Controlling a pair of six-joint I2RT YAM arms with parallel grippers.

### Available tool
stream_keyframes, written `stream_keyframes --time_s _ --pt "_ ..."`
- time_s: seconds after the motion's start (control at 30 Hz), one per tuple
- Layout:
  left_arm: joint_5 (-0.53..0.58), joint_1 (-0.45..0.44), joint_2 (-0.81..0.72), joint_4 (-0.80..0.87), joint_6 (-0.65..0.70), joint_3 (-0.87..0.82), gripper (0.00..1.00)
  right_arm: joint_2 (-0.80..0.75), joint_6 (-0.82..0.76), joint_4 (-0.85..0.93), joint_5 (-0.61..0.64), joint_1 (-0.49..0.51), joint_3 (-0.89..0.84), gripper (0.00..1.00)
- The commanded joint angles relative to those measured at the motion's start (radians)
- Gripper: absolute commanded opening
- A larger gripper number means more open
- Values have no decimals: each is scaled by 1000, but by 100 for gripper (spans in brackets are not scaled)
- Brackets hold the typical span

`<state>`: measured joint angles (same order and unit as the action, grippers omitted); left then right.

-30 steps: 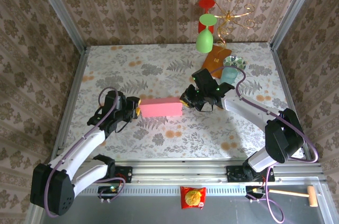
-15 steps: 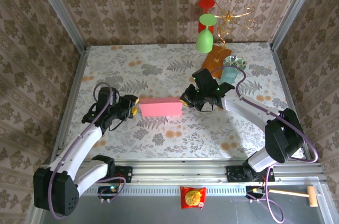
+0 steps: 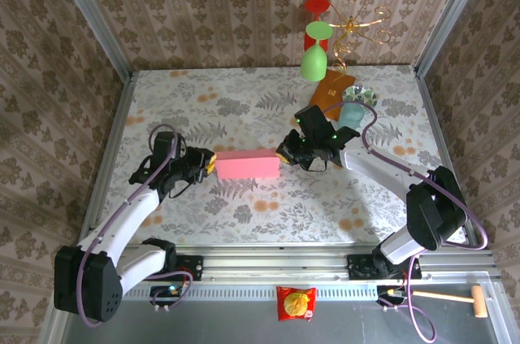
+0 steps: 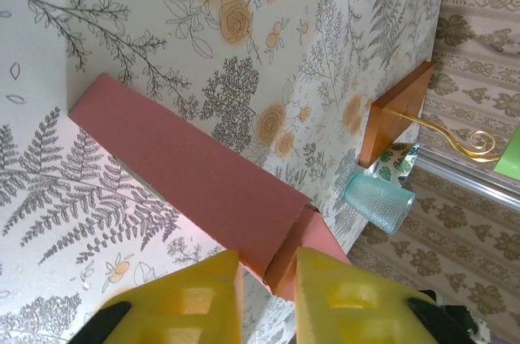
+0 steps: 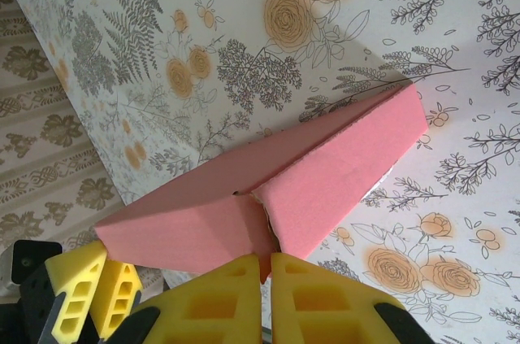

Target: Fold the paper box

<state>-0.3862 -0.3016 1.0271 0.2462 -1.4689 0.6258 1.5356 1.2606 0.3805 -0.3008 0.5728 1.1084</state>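
Two arms meet over the paper box [image 3: 246,164], a slim pink rectangle lying in the middle of the table [image 3: 195,108], well apart from the teal cup [image 3: 351,116] and orange-brown packet [image 3: 331,88] near the far right corner. The right gripper [image 5: 266,261] is clamped on the box's right end, its yellow fingers nearly together with a thin pink edge pinched between them. The left gripper [image 4: 268,267] straddles the flap at the box's left end. Its jaws stand a little apart with the flap in the gap, and the wrist view does not show whether they are biting the card or only bracketing it. The body appears already formed into a sleeve, so the step in hand is likely closing the end flaps. The next move calls for the right arm to anchor the box while the left pinches the flap firmly and swings it inward, gently enough not to crease the thin card.
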Motion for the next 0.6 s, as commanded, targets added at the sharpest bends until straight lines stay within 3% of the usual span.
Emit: stream_keyframes --time_s 0.0,0.27,0.57 --pt "-7 -11 -8 5 4 -39 18 41 -5 76 16 -7 -38 10" --pt "-1 -15 -27 20 5 -88 11 41 -21 78 13 -7 -57 10" --pt "-24 -16 -53 17 59 -82 12 14 -137 146 18 -7 -61 15"
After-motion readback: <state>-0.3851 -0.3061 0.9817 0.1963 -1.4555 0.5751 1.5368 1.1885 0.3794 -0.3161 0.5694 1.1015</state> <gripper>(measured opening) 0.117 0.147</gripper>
